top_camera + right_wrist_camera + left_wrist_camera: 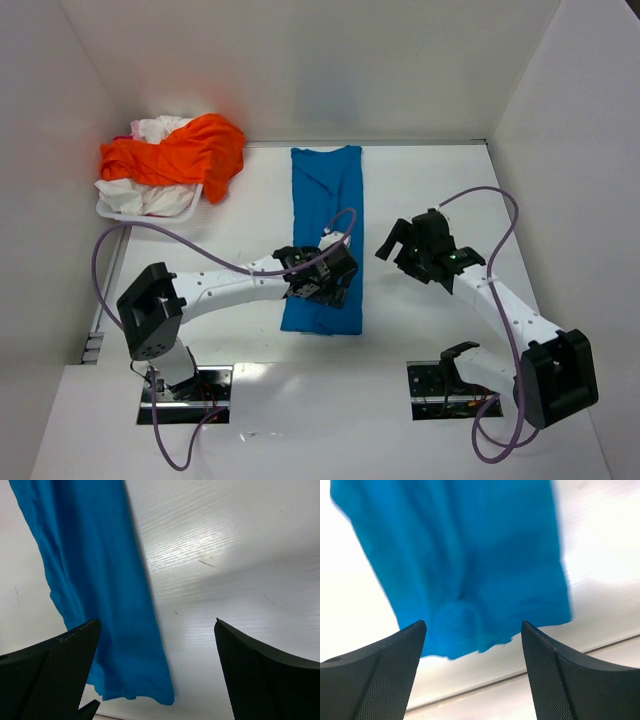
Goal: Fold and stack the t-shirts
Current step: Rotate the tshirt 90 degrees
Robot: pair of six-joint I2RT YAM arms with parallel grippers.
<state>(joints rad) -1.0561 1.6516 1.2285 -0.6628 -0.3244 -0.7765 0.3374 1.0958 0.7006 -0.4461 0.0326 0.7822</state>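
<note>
The blue t-shirt (325,195) is lying as a long strip on the worktop (440,185). The left jaws are hanging released over its near end, and the right jaws are released too, just right of it. By pinching only the top layer, they would be risking unfolding the strip.

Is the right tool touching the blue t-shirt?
Apart. The top external view shows the right tool beside the blue t-shirt, off its right edge, with a strip of bare table between them.
</note>
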